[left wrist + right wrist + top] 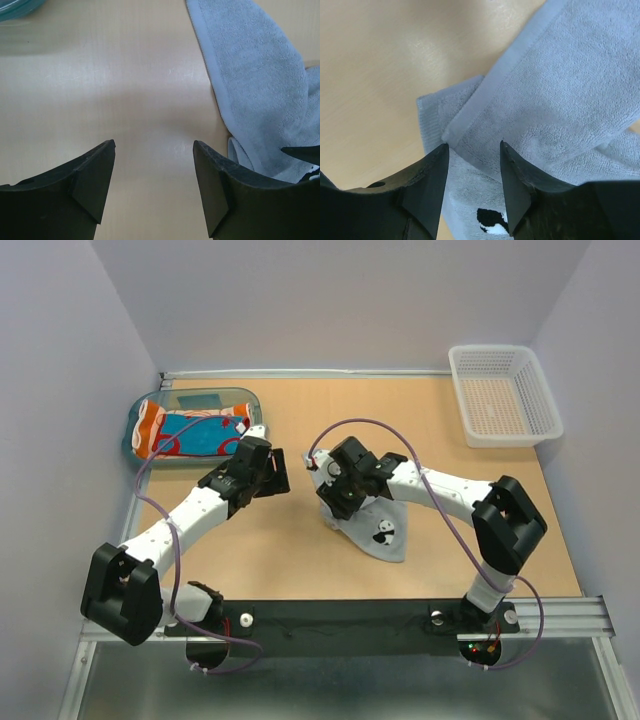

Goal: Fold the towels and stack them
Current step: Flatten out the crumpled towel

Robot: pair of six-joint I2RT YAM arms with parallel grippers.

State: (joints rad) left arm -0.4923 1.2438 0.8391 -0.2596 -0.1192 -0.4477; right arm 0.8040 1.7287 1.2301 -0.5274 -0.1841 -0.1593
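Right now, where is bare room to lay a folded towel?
Free: the far strip between the teal tray and the white basket; the near patch between the left arm and the panda towel. Crowded: the centre, left hand and right hand by that towel.

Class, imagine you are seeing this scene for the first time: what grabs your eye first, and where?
The bright orange, red and teal towels bundled in the tray at the far left stand out most. Next comes the grey panda towel, rumpled at the centre beneath the right end effector.
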